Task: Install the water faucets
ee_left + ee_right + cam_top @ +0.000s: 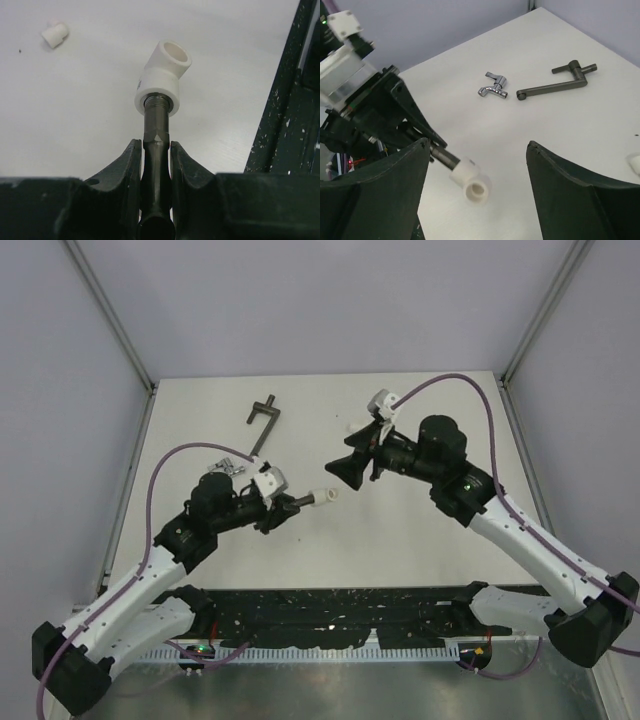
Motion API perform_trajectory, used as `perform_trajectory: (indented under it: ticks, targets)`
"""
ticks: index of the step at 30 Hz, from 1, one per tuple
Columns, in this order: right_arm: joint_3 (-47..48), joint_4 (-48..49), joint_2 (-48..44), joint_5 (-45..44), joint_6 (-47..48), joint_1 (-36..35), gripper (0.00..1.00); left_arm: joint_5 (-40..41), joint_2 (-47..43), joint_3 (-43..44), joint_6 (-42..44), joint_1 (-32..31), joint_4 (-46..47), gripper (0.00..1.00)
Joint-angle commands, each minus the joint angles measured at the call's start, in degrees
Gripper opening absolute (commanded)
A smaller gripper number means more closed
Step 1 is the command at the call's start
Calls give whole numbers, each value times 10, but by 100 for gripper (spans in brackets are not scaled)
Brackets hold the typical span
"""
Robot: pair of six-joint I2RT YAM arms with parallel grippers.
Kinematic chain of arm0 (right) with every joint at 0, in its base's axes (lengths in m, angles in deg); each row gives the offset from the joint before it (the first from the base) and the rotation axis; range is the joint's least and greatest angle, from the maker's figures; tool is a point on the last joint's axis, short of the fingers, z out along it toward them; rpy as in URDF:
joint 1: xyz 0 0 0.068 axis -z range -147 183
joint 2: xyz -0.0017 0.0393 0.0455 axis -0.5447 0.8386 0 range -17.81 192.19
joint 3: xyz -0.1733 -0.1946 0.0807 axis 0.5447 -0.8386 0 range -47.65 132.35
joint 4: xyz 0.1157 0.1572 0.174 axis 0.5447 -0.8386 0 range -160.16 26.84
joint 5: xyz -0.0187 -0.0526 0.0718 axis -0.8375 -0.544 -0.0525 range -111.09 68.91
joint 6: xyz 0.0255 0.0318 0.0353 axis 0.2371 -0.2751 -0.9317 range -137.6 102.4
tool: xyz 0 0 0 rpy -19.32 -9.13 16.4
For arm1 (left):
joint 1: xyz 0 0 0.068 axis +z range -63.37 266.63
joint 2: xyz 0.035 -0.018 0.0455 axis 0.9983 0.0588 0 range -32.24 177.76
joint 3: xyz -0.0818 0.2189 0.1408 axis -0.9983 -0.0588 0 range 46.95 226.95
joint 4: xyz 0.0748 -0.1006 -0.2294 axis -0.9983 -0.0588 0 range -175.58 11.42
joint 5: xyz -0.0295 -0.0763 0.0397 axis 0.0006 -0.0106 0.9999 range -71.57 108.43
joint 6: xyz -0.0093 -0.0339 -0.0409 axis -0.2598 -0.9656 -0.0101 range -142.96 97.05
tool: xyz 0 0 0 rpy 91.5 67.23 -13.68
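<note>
The left gripper (155, 145) clamps the dark faucet (156, 120) (white elbow (162, 75) on its thread); right gripper (477, 145) gapes open.

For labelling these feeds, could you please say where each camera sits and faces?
Top external: above and behind, looking down at the white table; left arm and right arm show.
Left wrist: along the left gripper, shut on the dull dark grey metal faucet.
Right wrist: through the open right gripper, toward the left arm.
All share the white plastic elbow fitting.
</note>
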Motion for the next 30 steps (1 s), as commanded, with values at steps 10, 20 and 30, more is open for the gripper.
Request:
perform_trajectory:
  ticks: [10,20,30]
  targets:
    - [-112,69,-84,325,207,110,99,-285,-9,-46,-425,172,342,0]
    - [-107,93,-66,418,222,101,94,-334,-13,-24,-496,172,373,0]
    - [-84,132,-23,431,174,60,76,-354,-19,-3,-494,172,354,0]
